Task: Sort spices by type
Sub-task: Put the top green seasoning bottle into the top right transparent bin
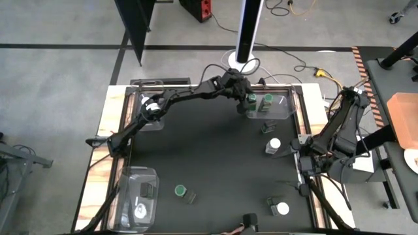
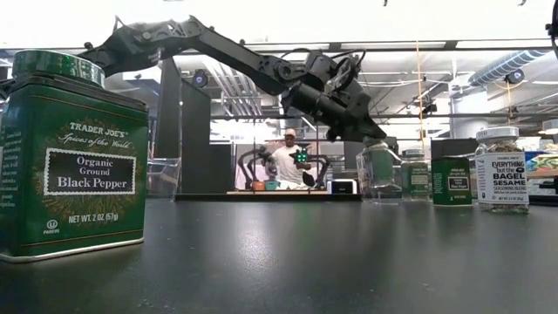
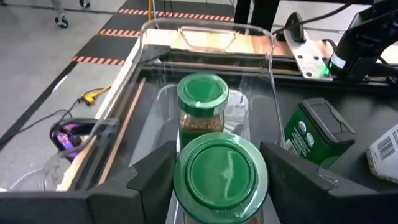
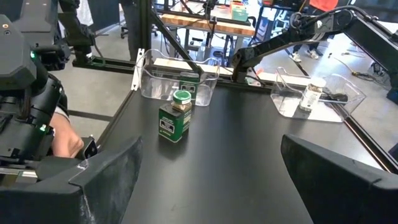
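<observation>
Here, left gripper [image 3: 217, 180] jaws clenched on green-lidded jar [image 3: 220, 177], seemingly over clear tray [image 3: 205, 31], right gripper [image 4: 211, 180] jaws released.

In the centre of the left wrist view two spice jars, one [image 3: 221, 180] low in the frame and one [image 3: 202, 109] above it, wear glossy green lids over clear glass showing brownish contents, inside a colourless clear tray [image 3: 205, 37], with a dark green tin [image 3: 317, 134] topped by a black flip lid at the right. At the left of the low view a deep green Black Pepper tin [image 2: 71, 157] carries cream lettering and a black label panel with a pale border, while at the right edge a bagel seasoning jar [image 2: 500, 170] has a white label with dark print. The high view shows a black tabletop [image 1: 215, 150] edged in pale wood, a green-lidded jar [image 1: 181, 191] at lower centre and a white-lidded one [image 1: 282, 209] at lower right.
</observation>
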Robot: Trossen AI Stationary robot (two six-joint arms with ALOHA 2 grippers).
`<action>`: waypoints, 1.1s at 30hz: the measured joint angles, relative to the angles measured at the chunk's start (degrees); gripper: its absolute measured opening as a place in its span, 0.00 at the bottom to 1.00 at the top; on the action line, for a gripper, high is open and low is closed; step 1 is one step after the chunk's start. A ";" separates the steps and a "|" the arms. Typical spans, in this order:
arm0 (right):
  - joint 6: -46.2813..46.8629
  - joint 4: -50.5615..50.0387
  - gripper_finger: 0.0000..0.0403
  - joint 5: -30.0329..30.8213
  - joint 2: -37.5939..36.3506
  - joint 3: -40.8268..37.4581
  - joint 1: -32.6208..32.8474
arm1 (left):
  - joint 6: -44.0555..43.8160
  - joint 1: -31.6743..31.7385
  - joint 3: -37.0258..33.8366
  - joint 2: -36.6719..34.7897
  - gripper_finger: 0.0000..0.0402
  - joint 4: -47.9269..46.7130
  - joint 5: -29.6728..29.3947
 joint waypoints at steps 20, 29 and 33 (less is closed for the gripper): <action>0.57 -0.04 0.92 -0.02 0.00 -0.13 -0.01 | -0.15 0.00 -0.12 -0.09 0.56 0.44 0.02; 10.78 -2.09 0.92 8.77 0.00 -0.33 -0.12 | -0.59 -0.10 5.23 -0.11 0.56 -3.88 0.35; 17.15 -5.49 0.92 13.25 0.00 -0.37 -1.02 | -0.27 -0.47 7.16 -2.80 0.55 -7.58 6.65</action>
